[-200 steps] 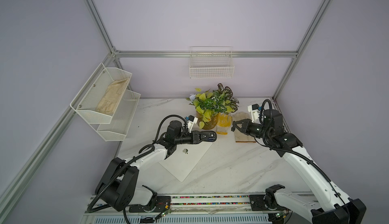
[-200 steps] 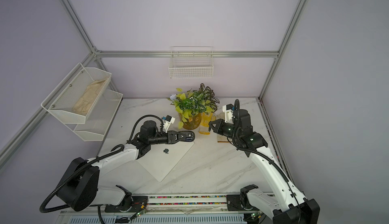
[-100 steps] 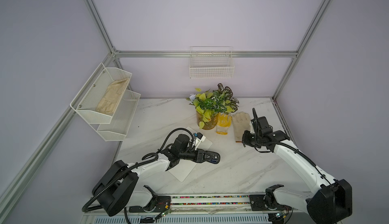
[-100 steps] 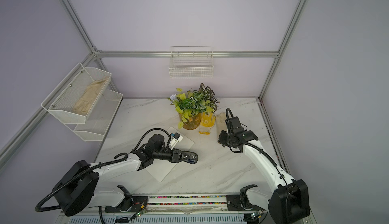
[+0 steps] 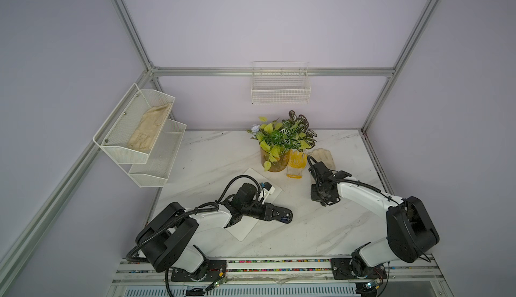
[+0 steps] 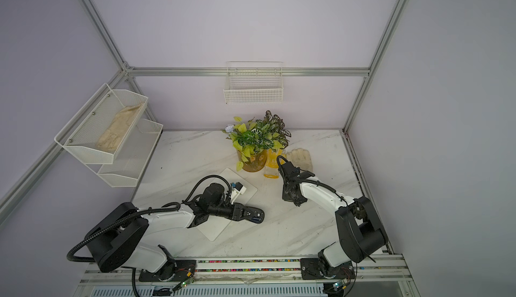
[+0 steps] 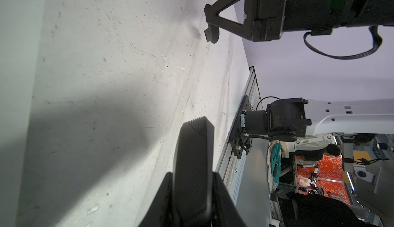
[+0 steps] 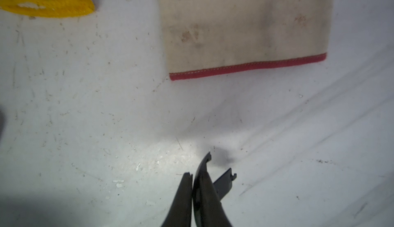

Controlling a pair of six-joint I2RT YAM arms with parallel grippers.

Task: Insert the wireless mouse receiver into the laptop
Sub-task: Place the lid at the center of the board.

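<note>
The white laptop (image 5: 251,177) (image 6: 220,225) lies shut on the marble table, partly under my left arm. My left gripper (image 5: 275,214) (image 6: 247,213) (image 7: 191,194) is shut on a black oval mouse (image 5: 282,215) (image 6: 253,215) (image 7: 191,151), held low just past the laptop's right edge. My right gripper (image 5: 324,203) (image 6: 297,202) (image 8: 197,166) points down at bare table right of the laptop, its fingers almost touching with nothing visible between them. The left wrist view also shows that right gripper (image 7: 211,33) over the table. I cannot make out the wireless mouse receiver in any view.
A potted plant (image 5: 282,142) stands behind the laptop, with a yellow glove (image 5: 296,164) (image 8: 47,4) and a beige glove (image 5: 322,156) (image 8: 245,33) beside it. A wire basket (image 5: 280,86) hangs on the back wall. A two-tier shelf (image 5: 139,130) is at the left.
My left arm has come down and toward the front with the mouse. My right arm has swung from near the plant down to the table, gripper pointing downward.
</note>
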